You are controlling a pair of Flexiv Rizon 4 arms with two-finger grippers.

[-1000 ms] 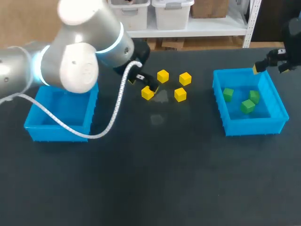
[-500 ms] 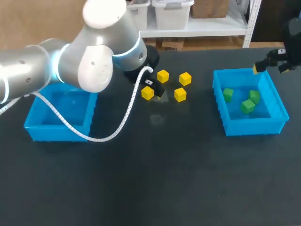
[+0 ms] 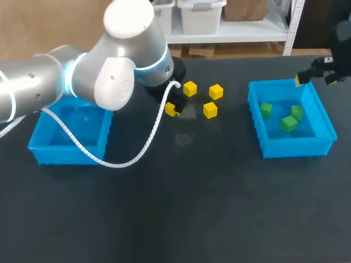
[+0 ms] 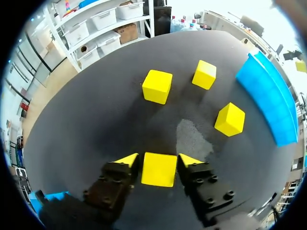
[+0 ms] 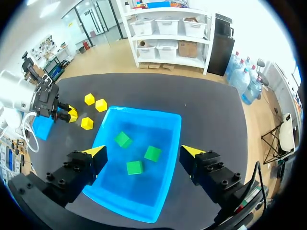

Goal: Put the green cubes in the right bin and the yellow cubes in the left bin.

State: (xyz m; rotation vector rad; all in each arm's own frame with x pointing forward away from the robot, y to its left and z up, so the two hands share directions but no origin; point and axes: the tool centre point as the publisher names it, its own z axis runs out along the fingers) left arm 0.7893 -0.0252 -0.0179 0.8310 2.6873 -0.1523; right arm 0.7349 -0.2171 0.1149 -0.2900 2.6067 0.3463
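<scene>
My left gripper [image 4: 158, 161] is low over the table, with a yellow cube [image 4: 159, 169] between its fingers and both tips against its sides. In the head view this cube [image 3: 170, 109] is half hidden by the left gripper [image 3: 175, 108]. Three more yellow cubes [image 3: 190, 88] [image 3: 215, 91] [image 3: 210, 109] lie just beyond it. The left bin [image 3: 66, 153] has nothing showing in it. Three green cubes [image 3: 266, 109] [image 3: 296, 112] [image 3: 288, 124] lie in the right bin [image 3: 290, 148]. My right gripper [image 5: 144, 151] hangs open high above that bin [image 5: 144, 112].
The left arm's white cable [image 3: 137, 153] loops over the table between the left bin and the cubes. A pale scuff [image 4: 192, 139] marks the black mat ahead of the held cube.
My left gripper came down onto the nearest yellow cube and its fingers closed in against it. The right arm kept still.
</scene>
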